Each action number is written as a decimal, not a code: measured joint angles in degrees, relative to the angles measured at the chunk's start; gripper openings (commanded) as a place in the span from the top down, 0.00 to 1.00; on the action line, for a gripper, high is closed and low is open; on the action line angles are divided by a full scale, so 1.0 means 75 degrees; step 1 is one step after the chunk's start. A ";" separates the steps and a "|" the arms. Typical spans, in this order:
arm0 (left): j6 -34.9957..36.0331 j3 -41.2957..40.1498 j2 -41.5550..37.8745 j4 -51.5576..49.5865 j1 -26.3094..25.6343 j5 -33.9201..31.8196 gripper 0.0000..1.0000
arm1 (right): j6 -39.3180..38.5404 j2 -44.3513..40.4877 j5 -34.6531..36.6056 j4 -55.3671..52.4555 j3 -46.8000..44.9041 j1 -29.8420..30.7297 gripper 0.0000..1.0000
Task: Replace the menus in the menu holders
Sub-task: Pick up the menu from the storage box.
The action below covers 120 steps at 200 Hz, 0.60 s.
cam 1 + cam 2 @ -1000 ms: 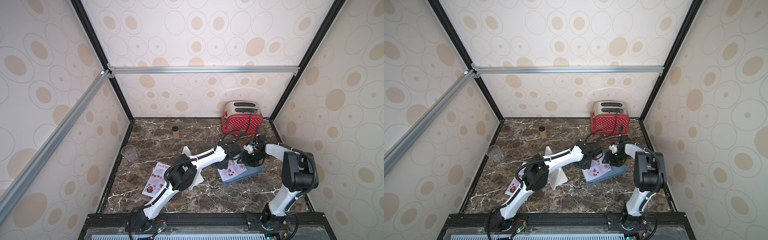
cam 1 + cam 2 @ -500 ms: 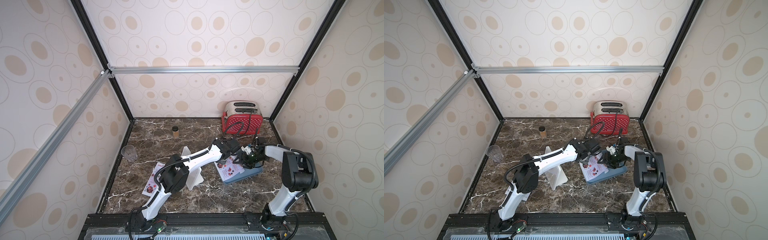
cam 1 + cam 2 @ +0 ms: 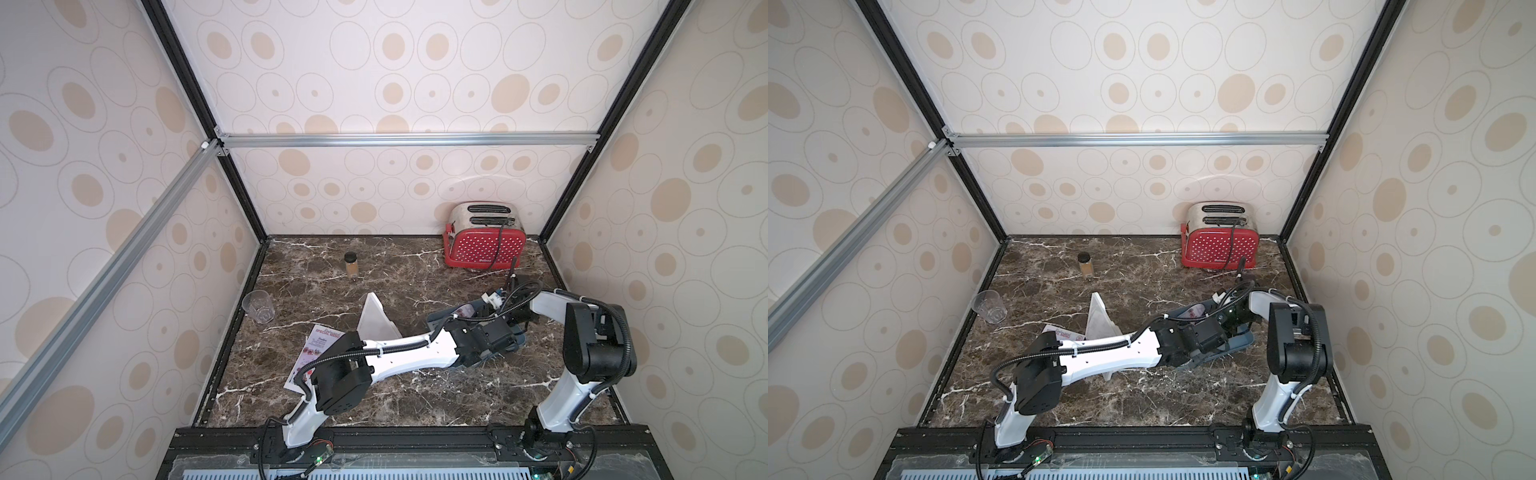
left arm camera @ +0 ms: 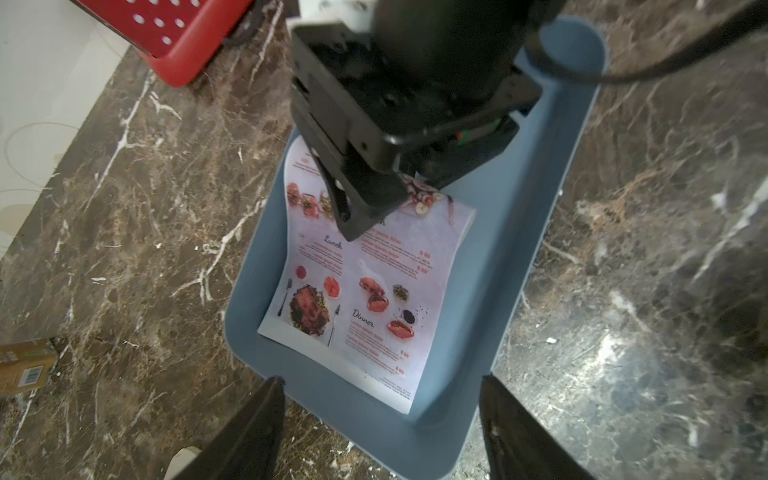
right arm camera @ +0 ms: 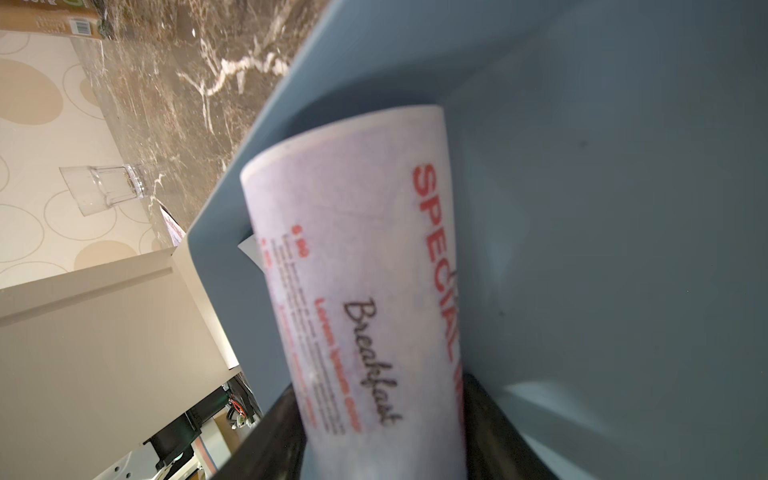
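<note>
We work on a dark marble table point(image 3: 374, 266), with a red toaster point(image 3: 484, 245) at its far edge, well clear of both arms. The grey-blue tray point(image 4: 519, 257) lies toward our right side and seems to serve as the place for loose sheets. The white menu holder point(image 3: 376, 324) stands upright mid-table, and we can make out no sheet in it. It stands between the tray and the second menu point(image 3: 318, 349), which lies flat on the marble, partly under our left arm. The menu in the tray point(image 4: 365, 291) curls up at its heading end and our right gripper point(image 5: 380, 432) has its part-open jaws around that end, probably to peel it clear of the tray wall. Our left gripper point(image 4: 381, 378) hovers over the sheet's other end, jaws spread wide and holding nothing.
</note>
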 measured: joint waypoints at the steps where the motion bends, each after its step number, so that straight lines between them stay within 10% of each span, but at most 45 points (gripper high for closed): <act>1: 0.0015 0.0000 0.0023 0.0009 0.0000 -0.0003 0.26 | 0.0000 0.0000 0.0000 0.0000 0.0000 0.0000 0.41; 120: 0.0265 0.0656 0.1259 0.0554 0.0055 -0.0137 0.21 | -0.0003 0.0003 0.0000 -0.0318 0.0044 -0.0009 0.42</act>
